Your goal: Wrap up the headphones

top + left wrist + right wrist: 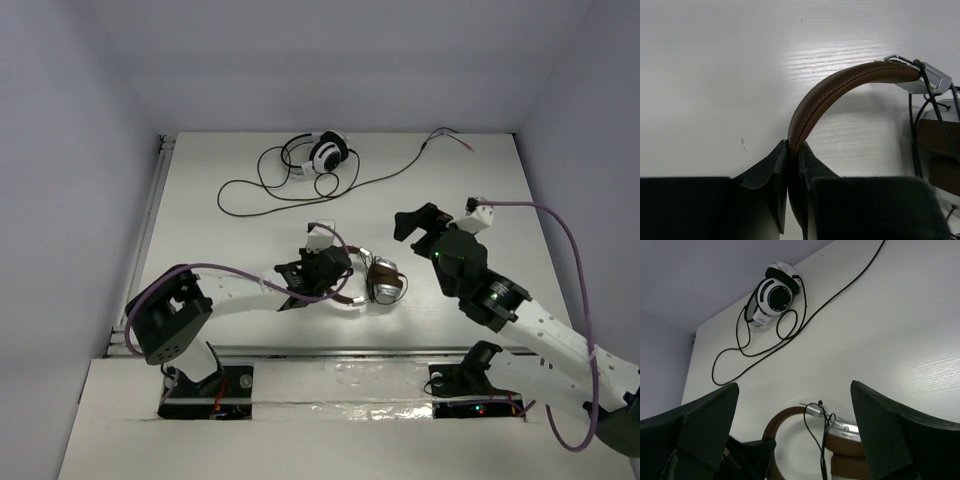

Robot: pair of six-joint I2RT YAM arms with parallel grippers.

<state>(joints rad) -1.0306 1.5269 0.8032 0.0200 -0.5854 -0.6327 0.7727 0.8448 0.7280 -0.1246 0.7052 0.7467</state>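
The left end effector [790, 146] is clamped on the brown leather headband [840, 82] of the headphones [380, 282], its jaws pressed together on the strap near the middle of the arch. From the grip, the headband rises ahead of the fingertips and curves over to the silver yoke [930, 80]. Beyond the yoke, the brown earcups [842, 447] appear to rest on the worktop [480, 180]. This hold most likely anchors the set so that it cannot slide or tip while the cable is handled. The thin black cable [912, 130] crosses the yoke and hangs beside it in loose strands; the number of turns laid on cannot be determined. The right end effector [794, 390] has its jaws wide apart and holds nothing. It is poised above the set, with the yoke, cable and earcups just below its gap, a position suited to taking up the loose cable. Far ahead of it, the white-and-black headphones [775, 295] and their long black cable [735, 347] lie well apart from the work.
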